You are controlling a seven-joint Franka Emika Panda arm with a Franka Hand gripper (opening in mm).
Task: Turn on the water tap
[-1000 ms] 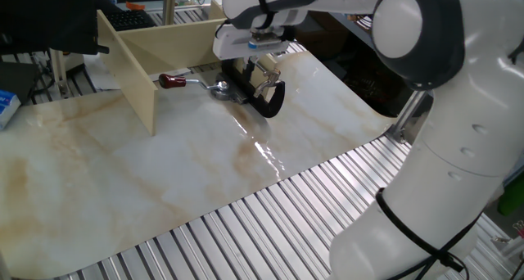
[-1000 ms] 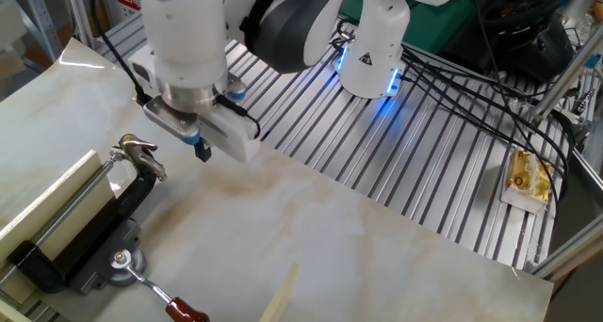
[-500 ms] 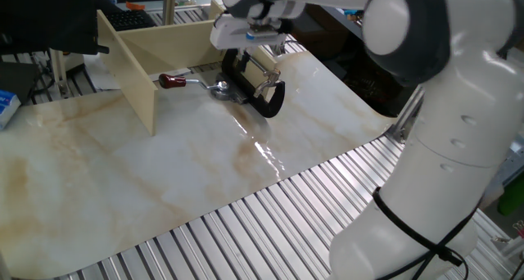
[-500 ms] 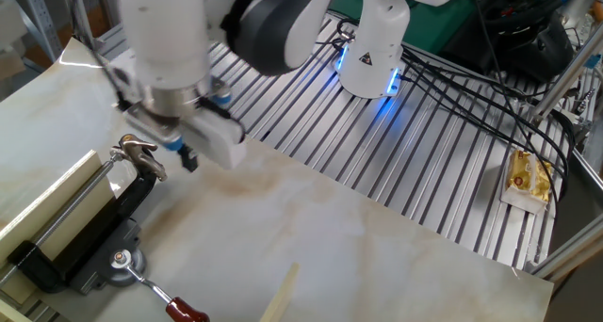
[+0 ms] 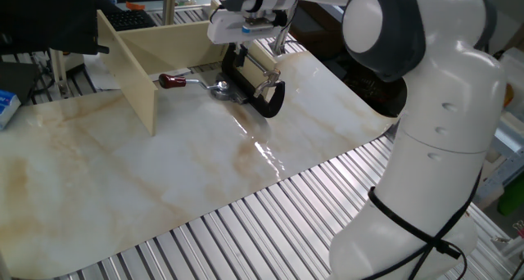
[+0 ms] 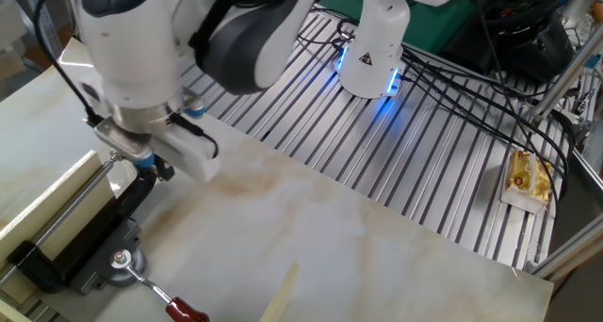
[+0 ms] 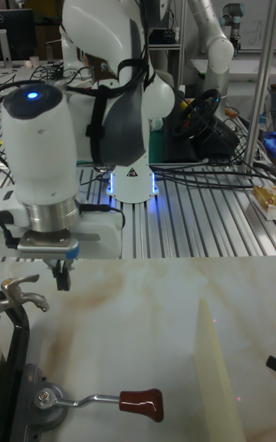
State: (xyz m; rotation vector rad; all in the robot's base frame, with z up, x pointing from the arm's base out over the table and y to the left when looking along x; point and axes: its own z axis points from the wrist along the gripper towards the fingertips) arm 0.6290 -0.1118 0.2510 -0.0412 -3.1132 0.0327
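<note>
The water tap lies on the marble sheet. Its grey base (image 7: 44, 398) carries a thin rod that ends in a dark red knob (image 7: 142, 404), and its black curved body (image 6: 80, 235) runs beside the base. The same tap (image 5: 219, 88) sits by the beige partition, its knob (image 5: 170, 81) pointing left. My gripper (image 7: 61, 278) hangs well above the sheet, near the chrome handle (image 7: 21, 291) at the far end of the black body. That puts the gripper (image 6: 154, 168) well away from the knob. Its fingers look shut and hold nothing.
Beige partition panels (image 5: 131, 71) stand by the tap, and one panel edge (image 7: 218, 380) rises close to the knob. Slatted metal table (image 6: 443, 124) surrounds the marble sheet. A blue-lit robot base (image 6: 372, 49), cables and a snack packet (image 6: 528, 179) lie beyond.
The gripper has moved a little sideways, still near the chrome handle end of the black body. The tap has not moved.
</note>
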